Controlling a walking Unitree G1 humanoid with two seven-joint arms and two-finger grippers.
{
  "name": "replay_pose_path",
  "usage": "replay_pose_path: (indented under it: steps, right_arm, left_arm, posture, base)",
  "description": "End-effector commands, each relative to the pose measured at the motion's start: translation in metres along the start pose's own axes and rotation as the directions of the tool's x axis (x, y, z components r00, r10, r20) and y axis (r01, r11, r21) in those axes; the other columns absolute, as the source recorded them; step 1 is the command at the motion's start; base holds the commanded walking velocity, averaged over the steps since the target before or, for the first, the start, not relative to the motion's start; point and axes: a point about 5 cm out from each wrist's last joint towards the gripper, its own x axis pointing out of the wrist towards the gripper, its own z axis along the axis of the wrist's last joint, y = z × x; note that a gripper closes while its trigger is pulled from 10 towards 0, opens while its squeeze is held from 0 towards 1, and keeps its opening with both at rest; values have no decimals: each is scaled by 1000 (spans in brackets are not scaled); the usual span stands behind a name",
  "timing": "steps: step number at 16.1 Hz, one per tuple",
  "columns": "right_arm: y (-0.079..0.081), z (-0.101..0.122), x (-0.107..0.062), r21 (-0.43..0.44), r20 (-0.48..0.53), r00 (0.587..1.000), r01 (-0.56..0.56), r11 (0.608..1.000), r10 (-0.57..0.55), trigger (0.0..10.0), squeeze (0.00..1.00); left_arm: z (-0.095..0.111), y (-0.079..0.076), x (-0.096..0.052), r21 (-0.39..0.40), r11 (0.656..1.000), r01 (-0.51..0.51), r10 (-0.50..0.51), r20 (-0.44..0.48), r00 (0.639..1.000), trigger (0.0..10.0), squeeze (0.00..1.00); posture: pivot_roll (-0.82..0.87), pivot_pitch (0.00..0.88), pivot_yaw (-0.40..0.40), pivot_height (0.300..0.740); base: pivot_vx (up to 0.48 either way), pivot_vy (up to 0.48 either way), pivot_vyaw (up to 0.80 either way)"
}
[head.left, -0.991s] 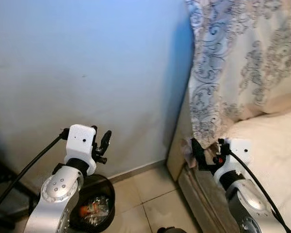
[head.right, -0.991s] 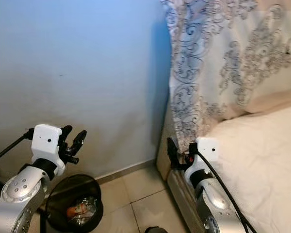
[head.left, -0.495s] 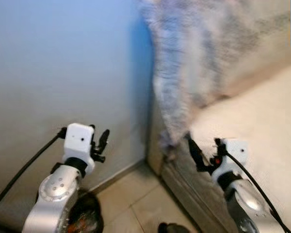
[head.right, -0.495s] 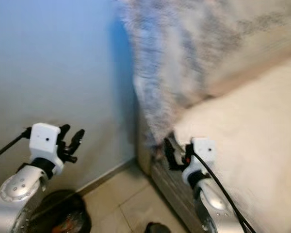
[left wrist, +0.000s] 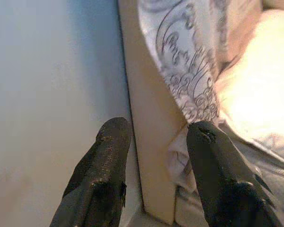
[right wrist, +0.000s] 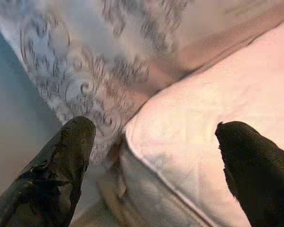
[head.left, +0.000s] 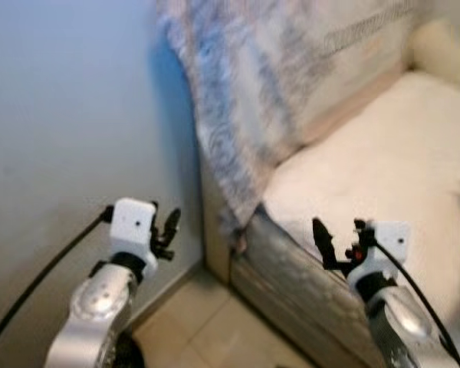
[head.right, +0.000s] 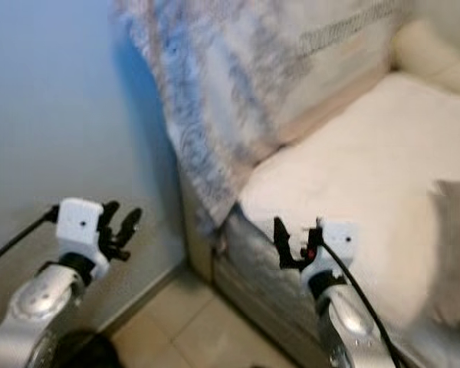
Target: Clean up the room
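Both arms are raised in front of me, and nothing is held. My left gripper [head.left: 165,224] is open beside the blue wall [head.left: 69,115]; in the left wrist view its fingers [left wrist: 109,161] frame the bed's corner. Over the near edge of the cream mattress [head.left: 360,169], my right gripper [head.left: 336,234] is wide open. A patterned blue-and-white cloth [head.left: 238,100] hangs down at the head corner of the bed, also seen as the cloth [right wrist: 85,75] in the right wrist view. The picture is blurred.
A grey cushion [head.right: 454,253] lies on the mattress at the far right, and a cream pillow [head.left: 445,46] at the back right. Beige floor tiles [head.left: 215,337] run between wall and bed. The dark rim of a bin [head.right: 88,354] shows at the lower left.
The camera has swung to the right: the bin has slid off to the lower left and more of the bed has come in. Both arms have swung with the camera, grippers open.
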Motion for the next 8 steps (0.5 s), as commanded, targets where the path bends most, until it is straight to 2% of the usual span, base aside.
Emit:
replay_pose_path:
  steps: [1,2,4,6,7,8]
  right_arm:
    - [4,1,0,4,3,1000,-20,1000,20,10000,0]
    - [3,1,0,14,-1,1000,-15,1000,15,10000,0]
    - [-1,2,-2,31,-4,1000,7,999,-7,10000,0]
    - [-2,2,-3,23,2,1000,15,1000,-15,10000,0]
    - [-3,2,-3,33,5,999,32,999,-32,8588,0]
    - [-3,2,-4,35,10,999,41,999,-42,3216,0]
  left_arm:
    - [0,4,-1,8,1000,-18,18,2,1000,10000,0]
    - [0,2,0,10,1000,-11,11,1,1000,10000,0]
    - [-1,0,2,10,1000,2,-2,2,1000,10000,0]
    - [1,-1,6,12,1000,9,-9,8,1000,10000,0]
    - [1,-1,6,12,1000,10,-10,10,1000,10000,0]
    - [2,-1,6,13,1000,10,-11,12,1000,10000,0]
  posture:
    - [0,0,21,740]
    - [-8,0,26,740]
    - [-19,0,33,740]
    - [-21,0,37,740]
    - [-20,0,36,740]
    - [-19,0,37,740]
  base:
    - [0,0,-800]
    - [0,0,-400]
    - [0,0,0]
    - [0,0,-656]
    - [0,0,-800]
    - [0,0,-800]
